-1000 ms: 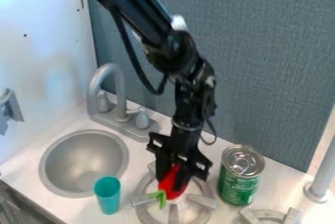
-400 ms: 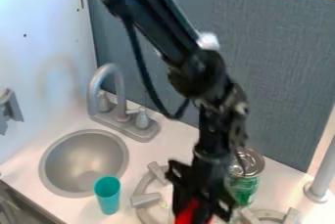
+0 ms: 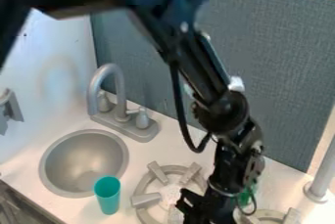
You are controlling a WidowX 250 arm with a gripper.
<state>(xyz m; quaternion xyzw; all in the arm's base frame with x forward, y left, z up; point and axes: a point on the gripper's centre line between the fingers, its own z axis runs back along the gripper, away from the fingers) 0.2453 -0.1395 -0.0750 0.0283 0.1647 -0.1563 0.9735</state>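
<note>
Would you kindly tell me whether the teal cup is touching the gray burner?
Apart: the camera view shows a strip of white counter between the teal cup and the gray burner.

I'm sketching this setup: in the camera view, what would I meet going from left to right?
Wall fitting → sink → nearer-left burner → can → post.

White surface [image 3: 160,150]: teal cup [image 3: 108,199] lower left, gray burner [image 3: 145,199] bottom centre, partly hidden green can [image 3: 245,197] lower right, faucet [image 3: 120,93] left.
</note>
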